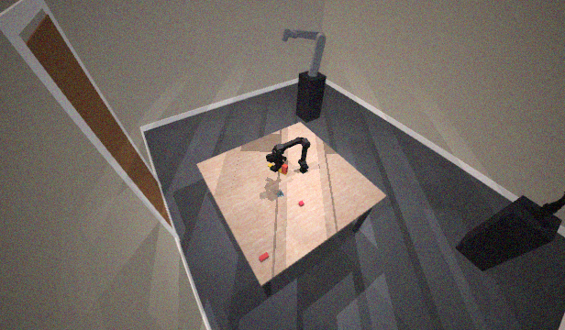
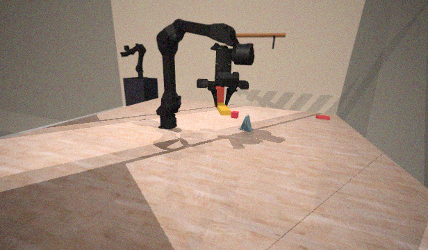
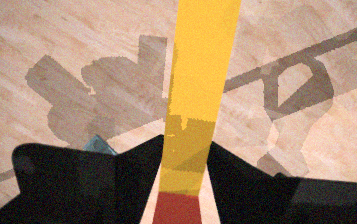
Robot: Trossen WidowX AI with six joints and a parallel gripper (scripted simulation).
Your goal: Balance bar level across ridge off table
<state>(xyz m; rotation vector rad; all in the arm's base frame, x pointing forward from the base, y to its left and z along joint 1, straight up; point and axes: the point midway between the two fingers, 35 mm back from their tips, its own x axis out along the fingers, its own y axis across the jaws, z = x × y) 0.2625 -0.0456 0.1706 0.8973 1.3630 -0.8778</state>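
Our black pincer (image 1: 280,169) (image 2: 221,104) (image 3: 185,143) grips the yellow bar with its red block end (image 1: 280,170) (image 2: 224,109) (image 3: 199,65); bridging the blue triangular ridge (image 1: 281,193) (image 2: 247,123) (image 3: 99,144) and releasing remain.

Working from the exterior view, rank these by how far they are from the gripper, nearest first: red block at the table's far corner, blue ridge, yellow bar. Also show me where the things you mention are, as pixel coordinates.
1. Yellow bar (image 1: 270,165) (image 2: 224,109) (image 3: 199,75), between the jaws.
2. Blue ridge (image 1: 281,193) (image 2: 247,123) (image 3: 99,144), below and right.
3. Red block (image 1: 263,257) (image 2: 323,117), far right.

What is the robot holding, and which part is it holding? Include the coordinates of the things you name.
The long yellow bar with a red block at one end (image 2: 224,109) (image 3: 199,75), pinched near its red end.
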